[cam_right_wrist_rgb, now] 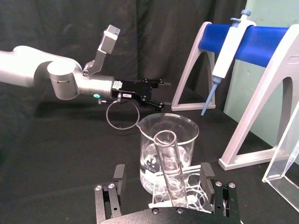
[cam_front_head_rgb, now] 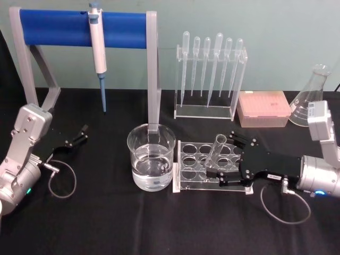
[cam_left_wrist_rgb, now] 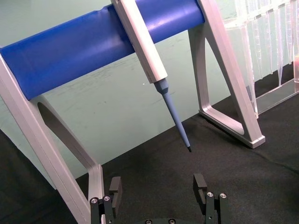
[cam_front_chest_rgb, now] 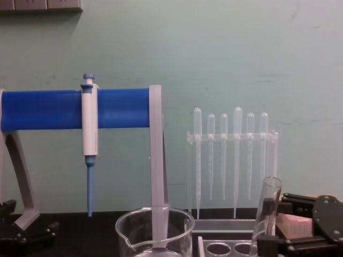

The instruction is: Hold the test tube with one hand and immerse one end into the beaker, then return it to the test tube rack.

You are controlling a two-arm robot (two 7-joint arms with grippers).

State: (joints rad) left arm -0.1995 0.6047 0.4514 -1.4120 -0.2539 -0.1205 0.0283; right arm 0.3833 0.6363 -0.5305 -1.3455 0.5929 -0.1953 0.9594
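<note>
Head view, test tube (cam_front_head_rgb: 214, 153) inside right gripper (cam_front_head_rgb: 223, 157)

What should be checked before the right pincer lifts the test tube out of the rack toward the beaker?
1. Test tube between the right pincer's fingers: ok, it leans in the rack, one finger on each side.
2. Grip closed on the glass: not ok, the fingers stand open, apart from the tube.
3. Beaker filled: ok, clear liquid in its lower part.
4. Beaker within a short carry: ok, right beside the rack's left end.
5. Left pincer out of the way: ok, open, far left, apart from the beaker.
6. Tube free of cracks: cannot tell.
</note>
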